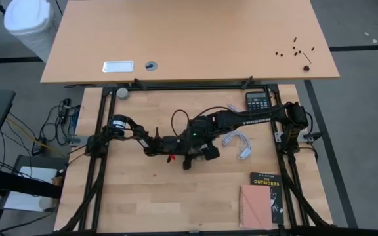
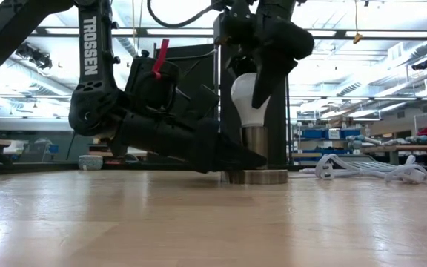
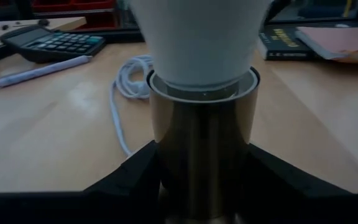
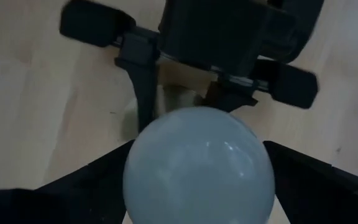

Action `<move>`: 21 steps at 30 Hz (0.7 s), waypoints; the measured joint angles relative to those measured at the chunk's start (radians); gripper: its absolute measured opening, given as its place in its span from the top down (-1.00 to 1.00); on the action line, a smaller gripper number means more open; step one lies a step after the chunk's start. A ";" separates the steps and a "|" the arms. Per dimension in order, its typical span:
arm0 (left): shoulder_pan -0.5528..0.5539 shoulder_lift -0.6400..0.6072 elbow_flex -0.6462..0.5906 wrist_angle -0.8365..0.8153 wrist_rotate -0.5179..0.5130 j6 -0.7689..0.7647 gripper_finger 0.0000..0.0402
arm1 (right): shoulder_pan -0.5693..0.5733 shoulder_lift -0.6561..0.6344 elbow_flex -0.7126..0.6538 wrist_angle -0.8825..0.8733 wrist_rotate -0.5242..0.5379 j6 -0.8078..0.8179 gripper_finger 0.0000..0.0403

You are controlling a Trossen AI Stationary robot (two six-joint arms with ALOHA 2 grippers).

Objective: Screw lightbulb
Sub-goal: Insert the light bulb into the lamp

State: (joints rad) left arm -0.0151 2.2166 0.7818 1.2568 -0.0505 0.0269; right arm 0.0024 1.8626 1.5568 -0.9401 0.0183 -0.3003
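Far left, beyond the work surface: white bin (image 1: 28, 19) on grey floor, loose cables (image 1: 51, 134) beside the frame. Behind, across the full width: tan desk (image 1: 189, 39), with a white rectangular plate (image 1: 118, 66) towards its left and small dark bits (image 1: 294, 47) scattered at its right end.

On the pale wooden table (image 1: 143, 196), left of centre: left gripper (image 2: 236, 157) lying low, almost flat to the wood, closed on the metal socket (image 2: 254, 152), one dark finger (image 3: 135, 177) against each side of its barrel. Socket upright on its round foot. Seated in its mouth: lightbulb (image 2: 245, 100), white, globe upward, base down inside the rim. Reaching down over the globe from above: right gripper (image 4: 197, 168); squeezing the bulb or merely around it, cannot tell.

Right of centre: white cord (image 1: 238, 141) in loose loops on the wood. Farther back: dark calculator (image 1: 258, 100). Near corner: black paperback (image 1: 268, 180) partly under a pink notebook (image 1: 254, 206).

Beyond the table at eye level: workshop room, long ceiling lights, shelving with blue bins (image 2: 317, 133).
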 joint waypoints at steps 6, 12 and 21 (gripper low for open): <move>0.000 0.000 0.000 0.002 0.023 0.015 0.02 | -0.003 0.000 0.000 -0.003 0.003 -0.029 -0.70; 0.000 0.000 0.000 0.002 0.032 0.018 0.02 | 0.010 0.076 0.047 -0.082 -0.008 -0.001 -0.70; 0.000 0.000 0.000 0.001 0.032 0.011 0.02 | 0.027 0.263 0.332 -0.295 0.035 -0.054 -0.70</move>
State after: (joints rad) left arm -0.0151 2.2169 0.7818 1.2575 -0.0182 0.0379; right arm 0.0292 2.1257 1.8892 -1.2350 0.0528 -0.3542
